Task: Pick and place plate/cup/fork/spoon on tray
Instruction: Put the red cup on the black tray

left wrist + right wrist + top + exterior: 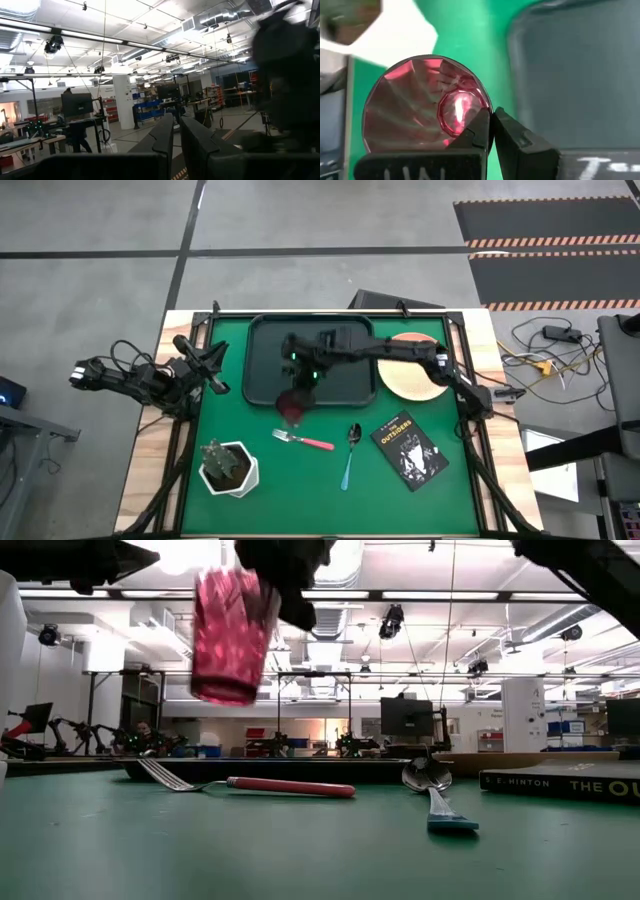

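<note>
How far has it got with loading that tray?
Nothing sits on the tray yet. The right claw grips the cup by its rim, lifted off the table near the tray's front edge. The plate, fork and spoon are left. The left claw waits aside.

A dark red, shiny cup [294, 406] hangs at the black tray's [262, 340] six o'clock edge. The plate [412, 383] is plain peach-orange, the fork's [303, 441] handle pink-red, the spoon's [349, 454] light blue.
</note>
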Controlling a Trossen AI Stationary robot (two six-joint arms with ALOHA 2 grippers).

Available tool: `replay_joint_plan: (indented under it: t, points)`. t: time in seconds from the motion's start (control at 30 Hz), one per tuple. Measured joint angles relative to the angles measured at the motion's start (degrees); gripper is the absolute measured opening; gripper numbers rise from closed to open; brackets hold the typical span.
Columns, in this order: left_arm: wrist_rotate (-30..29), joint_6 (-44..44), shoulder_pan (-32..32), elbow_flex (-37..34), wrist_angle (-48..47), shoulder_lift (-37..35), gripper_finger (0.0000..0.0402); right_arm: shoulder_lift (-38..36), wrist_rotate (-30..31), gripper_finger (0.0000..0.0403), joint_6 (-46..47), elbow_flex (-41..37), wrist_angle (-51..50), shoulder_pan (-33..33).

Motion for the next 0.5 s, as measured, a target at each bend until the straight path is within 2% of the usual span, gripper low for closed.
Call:
replay_joint_plan:
  t: [0.3,0.5]
  points:
    - [0.00,0.00,0.02,0.09,0.02,-0.02,0.0015,0.76,3.10,0.0009,-0.73,-0.02,5.15,-10.91]
    - [0.00,0.00,0.02,0.09,0.04,-0.02,0.0015,0.74,2.14,0.0009,-1.20,-0.02,12.42,-16.86]
